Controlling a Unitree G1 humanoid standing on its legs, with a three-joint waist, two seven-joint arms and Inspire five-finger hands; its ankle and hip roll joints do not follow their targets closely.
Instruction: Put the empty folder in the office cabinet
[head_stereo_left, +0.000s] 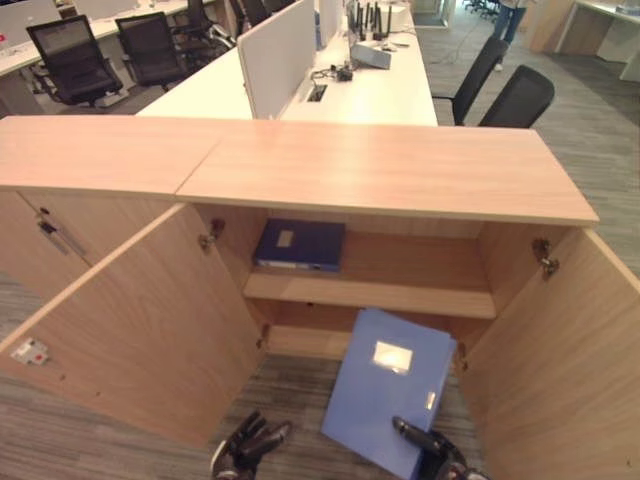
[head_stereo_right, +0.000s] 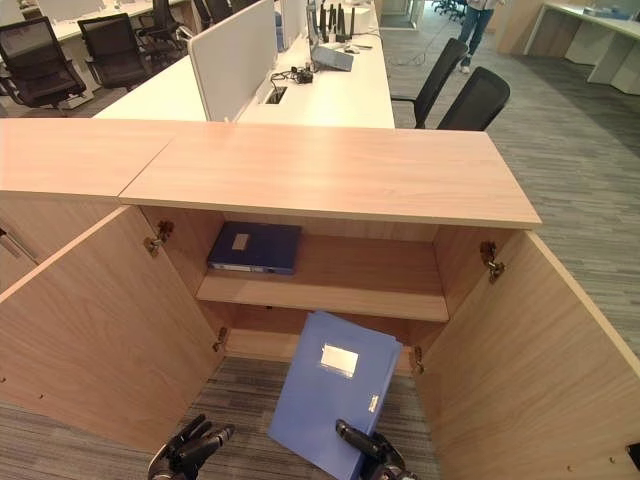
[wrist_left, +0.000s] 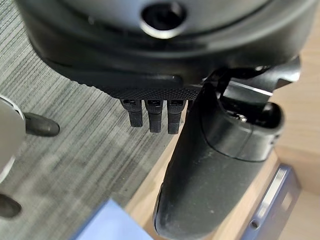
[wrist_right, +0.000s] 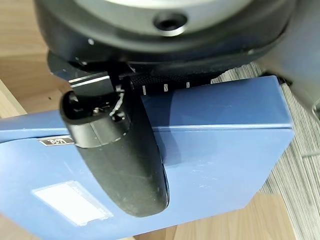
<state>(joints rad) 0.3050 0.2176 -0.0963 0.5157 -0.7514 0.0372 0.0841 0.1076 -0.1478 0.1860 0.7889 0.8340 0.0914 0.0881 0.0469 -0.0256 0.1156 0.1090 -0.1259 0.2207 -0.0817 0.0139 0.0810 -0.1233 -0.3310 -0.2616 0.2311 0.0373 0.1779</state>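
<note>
A light blue folder (head_stereo_left: 390, 385) with a white label hangs tilted in front of the open wooden cabinet (head_stereo_left: 380, 170), its far end at the mouth of the lower compartment. My right hand (head_stereo_left: 432, 446) is shut on its near edge. In the right wrist view the thumb (wrist_right: 120, 160) lies across the folder (wrist_right: 215, 150) and the fingers are hidden underneath. My left hand (head_stereo_left: 245, 450) hovers over the carpet to the left of the folder, fingers relaxed and holding nothing. Its thumb (wrist_left: 215, 165) shows in the left wrist view.
A darker blue folder (head_stereo_left: 300, 245) lies flat on the left of the cabinet shelf (head_stereo_left: 400, 290). Both doors stand wide open, left (head_stereo_left: 140, 330) and right (head_stereo_left: 560, 370). A shut cabinet (head_stereo_left: 60, 230) adjoins on the left. Desks and office chairs (head_stereo_left: 515, 95) stand behind.
</note>
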